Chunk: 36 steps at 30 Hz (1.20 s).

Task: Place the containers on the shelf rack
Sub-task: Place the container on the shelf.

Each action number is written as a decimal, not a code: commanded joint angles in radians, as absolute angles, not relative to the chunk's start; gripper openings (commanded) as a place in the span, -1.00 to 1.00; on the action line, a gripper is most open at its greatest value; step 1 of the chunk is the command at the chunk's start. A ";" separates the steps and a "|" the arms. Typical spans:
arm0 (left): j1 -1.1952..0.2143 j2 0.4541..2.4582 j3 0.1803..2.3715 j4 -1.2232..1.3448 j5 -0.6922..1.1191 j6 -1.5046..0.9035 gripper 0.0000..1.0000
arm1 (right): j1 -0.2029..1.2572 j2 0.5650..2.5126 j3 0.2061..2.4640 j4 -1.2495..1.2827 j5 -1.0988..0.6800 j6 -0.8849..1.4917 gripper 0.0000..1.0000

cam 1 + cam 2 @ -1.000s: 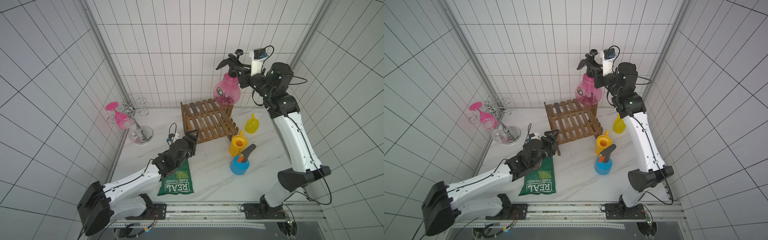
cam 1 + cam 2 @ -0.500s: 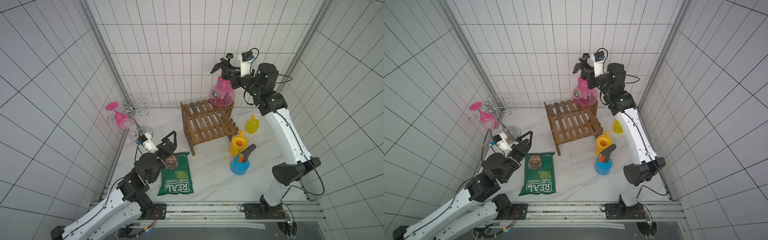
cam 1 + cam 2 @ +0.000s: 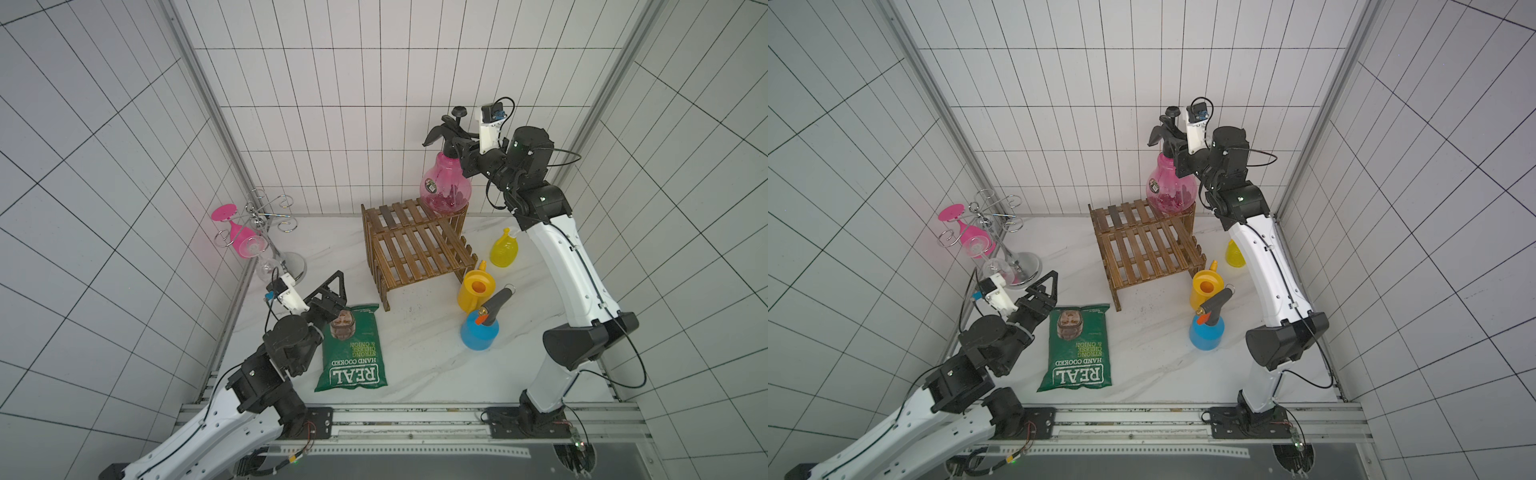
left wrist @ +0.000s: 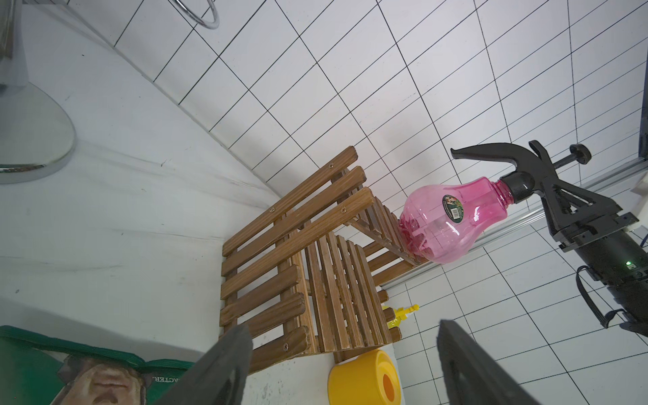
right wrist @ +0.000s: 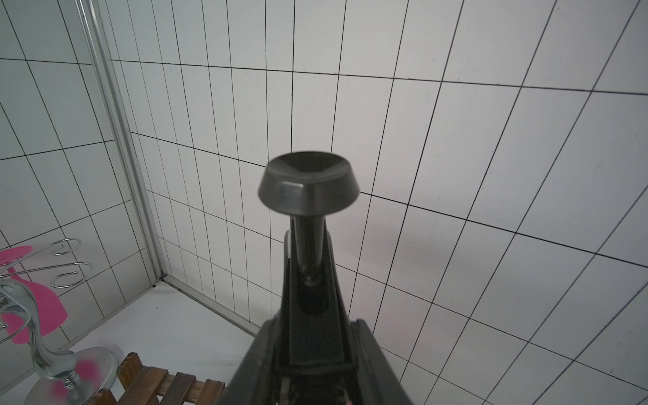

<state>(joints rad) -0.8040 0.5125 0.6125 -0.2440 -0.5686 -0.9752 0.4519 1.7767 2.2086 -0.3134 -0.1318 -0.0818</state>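
Item in hand: pink sprayer (image 3: 445, 187). A second ago it hung clear above the rack (image 3: 415, 249). It is now lowered, with its base on the end slats of the top tier, directly below the right hand (image 3: 462, 144). In the left wrist view the base meets the slats, and part of it seems to overhang the end.

The right hand is clamped narrow on the black pump head and has not let go. The left hand (image 3: 331, 293) was out by the rack's front corner. It is now drawn back, jaws wide and empty, with the bag (image 3: 353, 353) just beneath it.

Judgement: the first container is down and only the release is left; check its seating first.

The can (image 3: 476, 291), blue sprayer (image 3: 480, 332) and yellow bottle (image 3: 503, 251) stand on the counter (image 3: 415, 332), well below the right hand. None is shelved.
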 commanded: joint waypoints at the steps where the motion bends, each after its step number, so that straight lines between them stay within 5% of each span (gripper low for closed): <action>1: -0.801 0.501 0.612 -0.259 -0.582 -0.954 0.69 | 0.457 1.786 2.231 -0.261 -0.118 -0.088 -0.33; 8: -0.799 0.482 0.603 -0.270 -0.599 -0.959 0.70 | 0.459 1.777 2.232 -0.263 -0.119 -0.089 0.04; 22: -0.798 0.454 0.594 -0.294 -0.601 -0.985 0.69 | 0.463 1.742 2.217 -0.274 -0.120 -0.105 0.10; 36: -0.798 0.459 0.601 -0.210 -0.450 -0.812 0.70 | 0.464 1.578 2.192 -0.404 -0.203 -0.098 0.58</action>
